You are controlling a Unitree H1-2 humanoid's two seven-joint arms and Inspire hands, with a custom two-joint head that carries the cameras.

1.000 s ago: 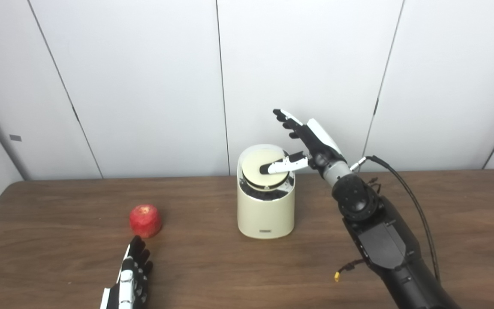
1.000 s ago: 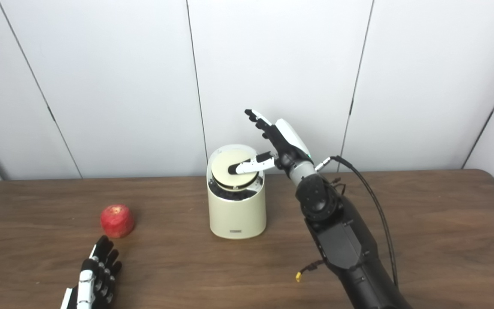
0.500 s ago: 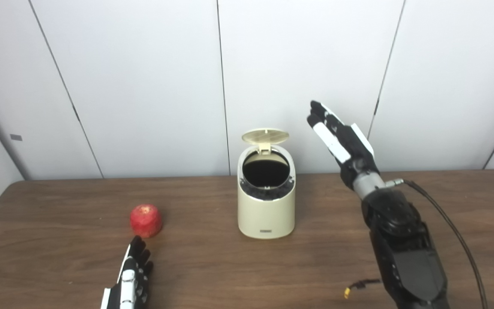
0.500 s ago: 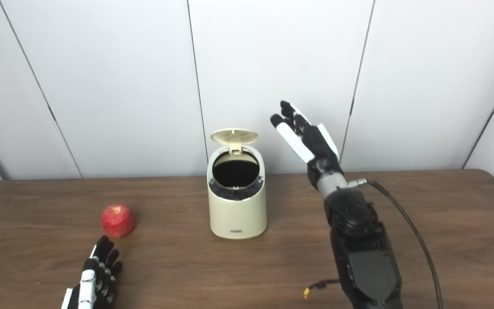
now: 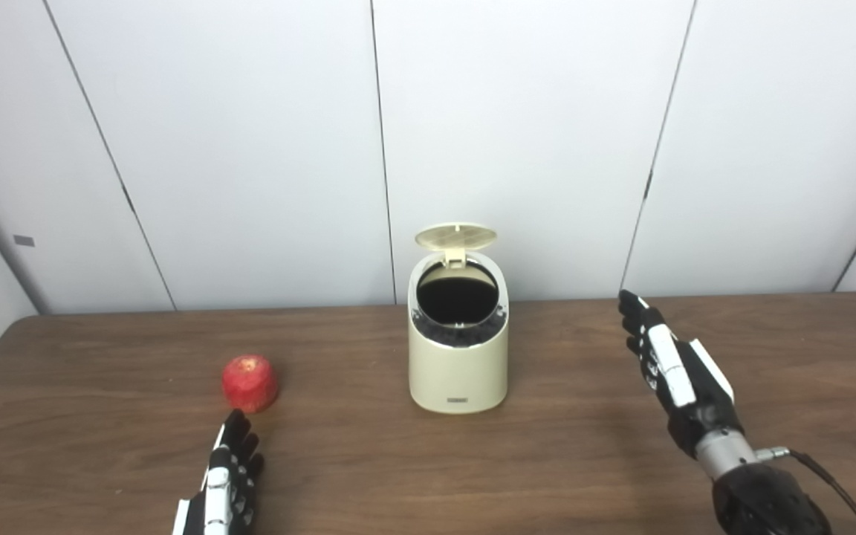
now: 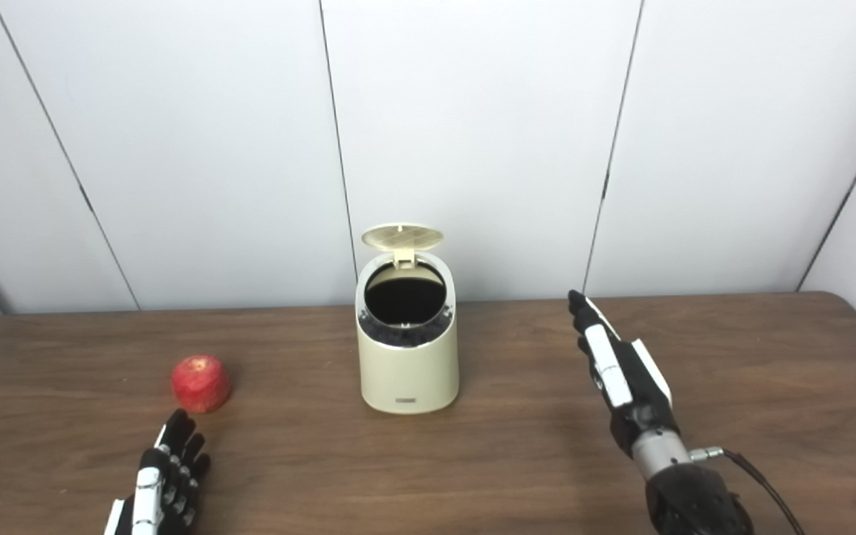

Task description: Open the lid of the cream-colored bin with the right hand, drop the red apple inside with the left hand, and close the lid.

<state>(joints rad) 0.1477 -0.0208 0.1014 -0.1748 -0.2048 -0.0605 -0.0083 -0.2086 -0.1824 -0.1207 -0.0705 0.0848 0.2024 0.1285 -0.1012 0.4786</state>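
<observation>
1. Standing wide open at the middle of the desk (image 5: 621, 475), the cream-colored bin (image 5: 458, 371) shows its dark round mouth to the camera.
2. And the lid (image 5: 455, 236) is flipped right up, hinged at the back rim, tipped over behind the opening.
3. Over to the right hand (image 5: 677, 371) now: it sits low over the desk, well clear of the bin on its right side, fingers straight and held close together, pointing away toward the wall (image 5: 250, 148), holding nothing.
4. Its dark forearm comes in from the bottom right corner, a thin cable (image 5: 837, 487) trailing off the wrist.
5. Across on the other side, the red apple (image 5: 250, 383) rests on the desk, left of the bin and well apart from it.
6. Look at the left hand (image 5: 224, 483): flat near the bottom edge, fingertips reaching up just short of the apple, a sliver of desk between them in both eye views.
7. That left hand is empty too, fingers stretched out and lying side by side, only slightly parted.
8. So the apple is outside the bin, untouched, with the opening waiting.
</observation>
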